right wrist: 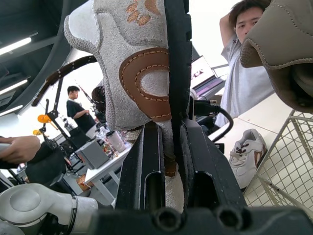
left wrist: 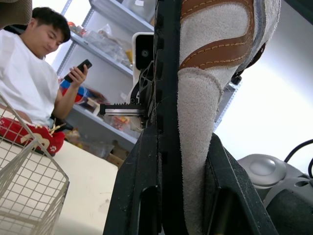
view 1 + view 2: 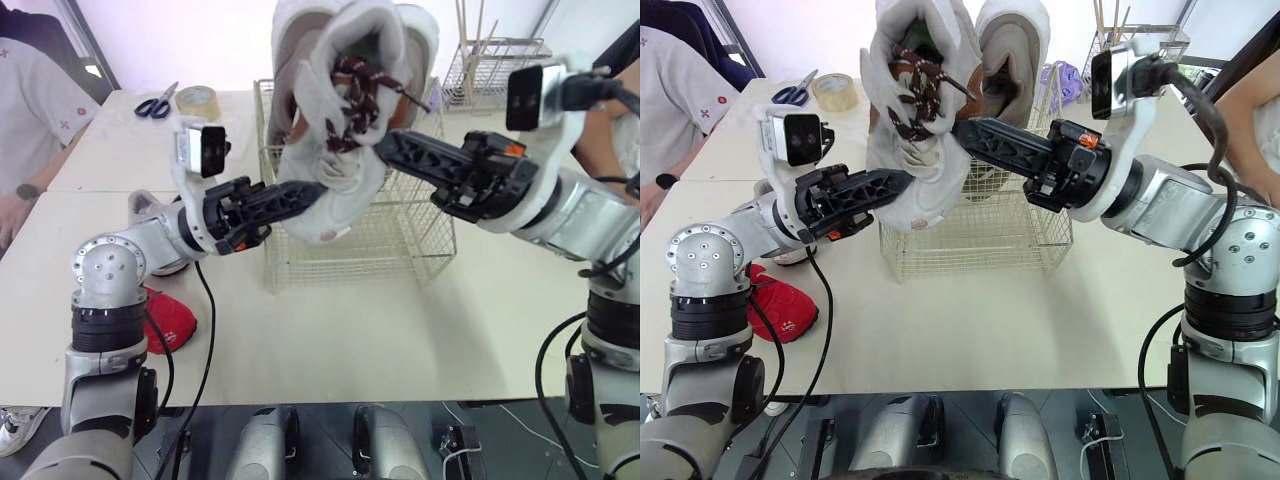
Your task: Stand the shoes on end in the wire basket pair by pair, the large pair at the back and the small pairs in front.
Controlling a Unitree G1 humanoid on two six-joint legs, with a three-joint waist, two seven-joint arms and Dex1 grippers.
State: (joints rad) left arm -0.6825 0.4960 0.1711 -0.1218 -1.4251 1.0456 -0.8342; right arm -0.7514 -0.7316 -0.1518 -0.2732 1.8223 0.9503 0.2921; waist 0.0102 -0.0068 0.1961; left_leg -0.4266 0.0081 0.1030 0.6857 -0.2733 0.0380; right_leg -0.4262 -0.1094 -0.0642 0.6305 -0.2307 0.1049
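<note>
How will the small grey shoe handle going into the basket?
Probably soft-sided: the grey shoe pinches thin in the left tool. Loose laces may snag the wire basket. Tall and narrow, it likely tips on end unless leaned.

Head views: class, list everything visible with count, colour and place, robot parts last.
wire basket: one, white, table centre
large shoes: two, pale grey, standing in the wire basket
red small shoe: one, near left
grey small shoes: two, one behind left arm, one with brown laces held above the wire basket
scissors: one, blue-handled, far left
tape roll: one, tan, beside scissors
wire rack: one, white, far right
people: two, one in white shirt at left edge, one at right edge
left gripper: black, shut on one grey small shoe
right gripper: black, shut on the same grey small shoe
</note>
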